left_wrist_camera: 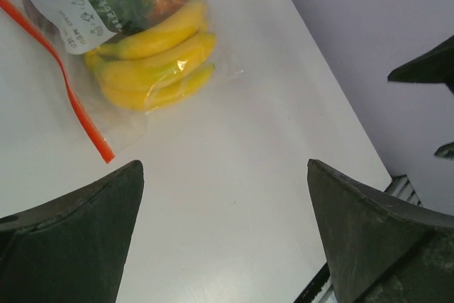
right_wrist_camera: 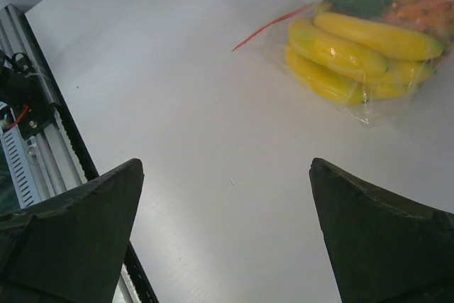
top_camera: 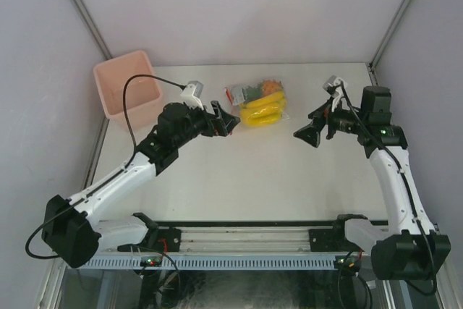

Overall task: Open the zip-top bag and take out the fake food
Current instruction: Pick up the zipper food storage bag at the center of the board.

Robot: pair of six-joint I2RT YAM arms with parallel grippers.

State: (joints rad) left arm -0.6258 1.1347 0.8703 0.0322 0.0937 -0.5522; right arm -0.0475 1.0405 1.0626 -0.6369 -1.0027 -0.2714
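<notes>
Zip-top bag (top_camera: 257, 103) just beside left tool (top_camera: 228, 122), pink bin (top_camera: 126, 88) well apart.

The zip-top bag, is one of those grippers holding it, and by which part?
Nothing is held. The left gripper and right gripper both stand open, apart from the zip-top bag lying on the table.

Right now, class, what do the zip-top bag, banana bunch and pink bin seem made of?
Zip-top bag: thin clear plastic film, glossy; it crinkles and its contents show through.
Banana bunch: probably moulded plastic, smooth with soft highlights.
Pink bin: likely rigid plastic, matt; too far to confirm.
</notes>
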